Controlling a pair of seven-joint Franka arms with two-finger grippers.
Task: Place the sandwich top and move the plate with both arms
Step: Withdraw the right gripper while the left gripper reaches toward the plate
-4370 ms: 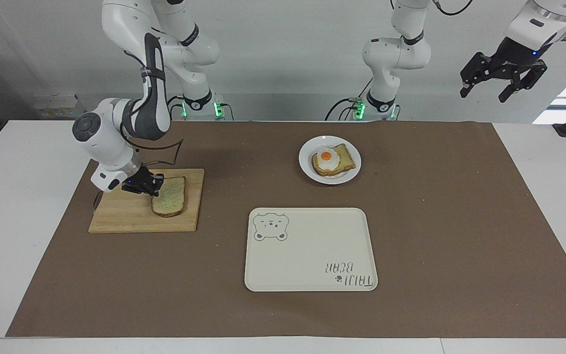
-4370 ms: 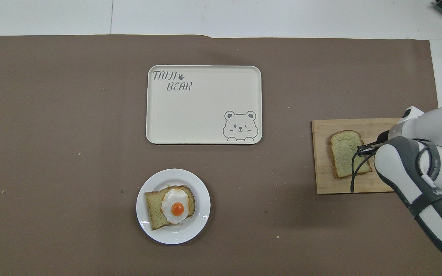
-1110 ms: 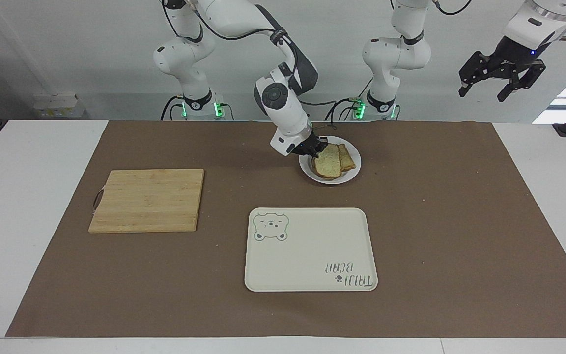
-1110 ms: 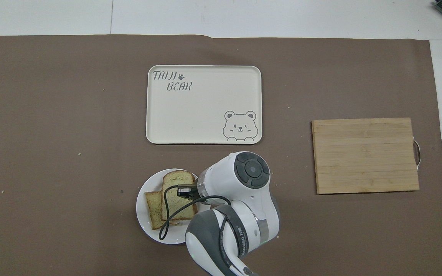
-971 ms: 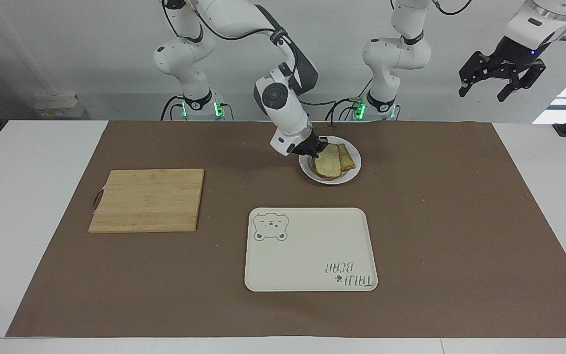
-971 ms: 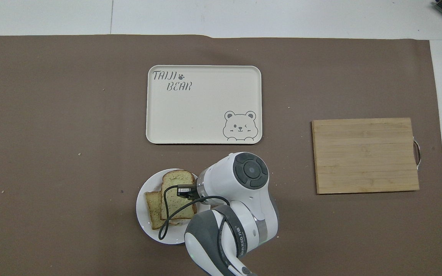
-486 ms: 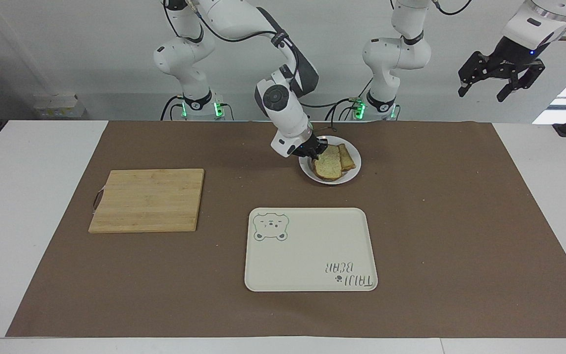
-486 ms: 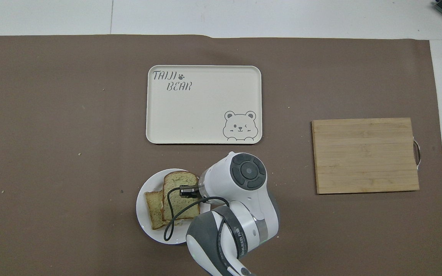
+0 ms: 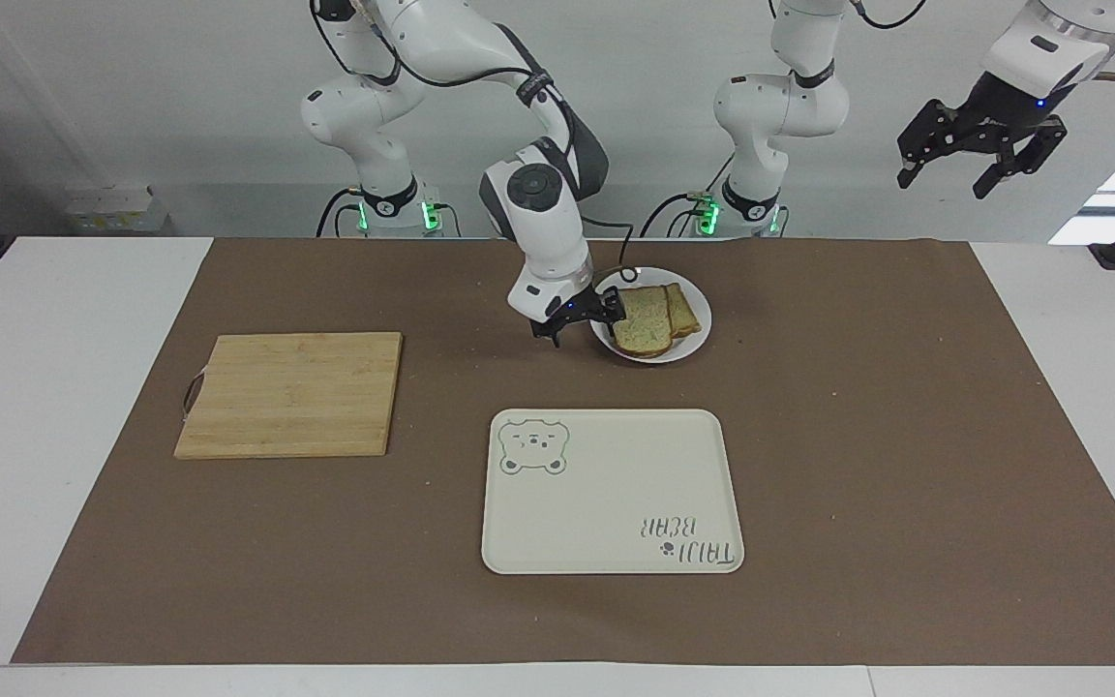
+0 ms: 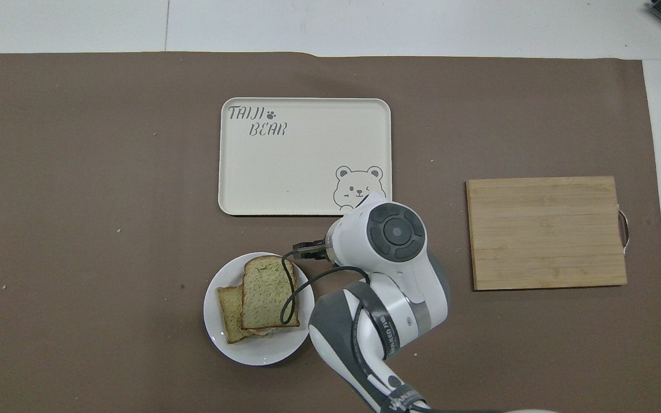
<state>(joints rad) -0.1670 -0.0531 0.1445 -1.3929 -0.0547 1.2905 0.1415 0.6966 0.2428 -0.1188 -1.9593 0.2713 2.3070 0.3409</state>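
Note:
The sandwich top (image 9: 642,332) (image 10: 267,298), a pale speckled slice, lies flat on the darker toast (image 10: 227,312) on the small white plate (image 9: 699,334) (image 10: 250,355). It covers most of the toast, and nothing grips it. My right gripper (image 9: 585,319) (image 10: 307,252) hangs low just off the plate's rim, on the side toward the right arm's end of the table. It is open and holds nothing. My left gripper (image 9: 981,160) waits open, raised high past the left arm's end of the mat.
A cream bear-print tray (image 9: 611,492) (image 10: 304,156) lies farther from the robots than the plate. A bare wooden cutting board (image 9: 291,392) (image 10: 545,232) sits toward the right arm's end. A brown mat (image 9: 906,436) covers the table.
My right gripper opened and let go of the sandwich top, which now rests on the toast. It then drew back off the plate toward the right arm's end. The left arm hardly moved.

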